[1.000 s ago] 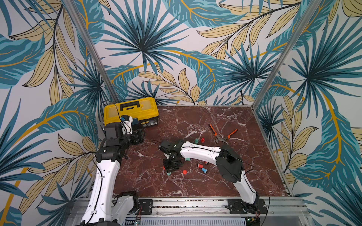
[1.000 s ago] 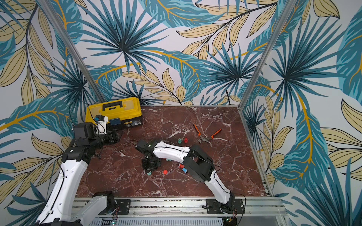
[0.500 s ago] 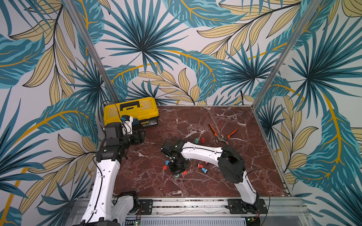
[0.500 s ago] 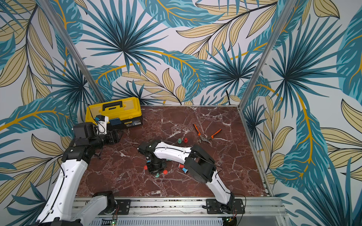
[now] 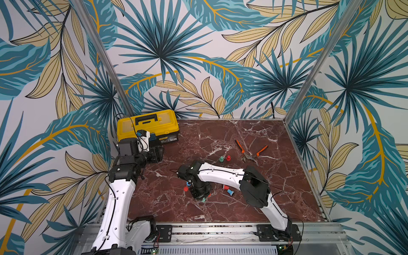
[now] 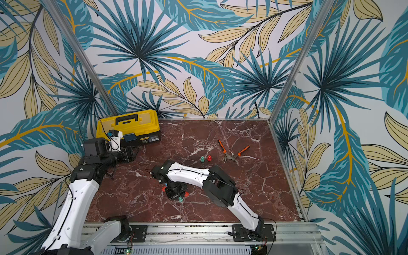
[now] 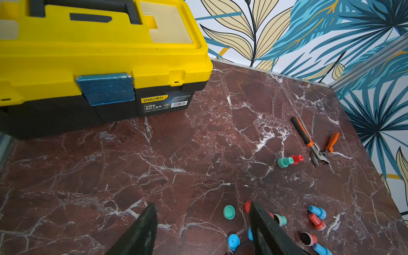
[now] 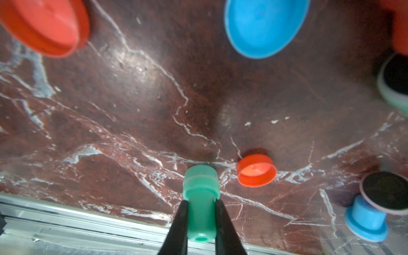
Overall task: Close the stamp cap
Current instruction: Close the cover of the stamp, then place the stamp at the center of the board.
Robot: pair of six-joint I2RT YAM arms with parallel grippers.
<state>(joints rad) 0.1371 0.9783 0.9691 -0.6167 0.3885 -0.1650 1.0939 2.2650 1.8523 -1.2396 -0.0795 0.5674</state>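
Observation:
My right gripper (image 8: 201,212) is shut on the stem of a green stamp (image 8: 201,198). The stamp's wide end points down at the marble table (image 8: 132,110) and looks covered by a paler green cap. In both top views the stamp's tip (image 5: 203,200) (image 6: 180,200) pokes out under the right gripper (image 5: 199,192), low over the table's front middle. My left gripper (image 7: 203,207) is open with nothing between its fingers. It hangs by the yellow toolbox (image 5: 147,127), far from the stamps.
Loose red caps (image 8: 256,170) (image 8: 44,26) and a blue cap (image 8: 266,26) lie round the held stamp. A red stamp (image 8: 366,218) with a bare dark pad lies beside them. A green stamp (image 5: 221,159), a red stamp (image 5: 228,158) and orange pliers (image 5: 250,152) sit further back.
My right gripper has carried the green stamp to the right and toward the front edge, uncovering a red cap behind it. The left arm has not moved.

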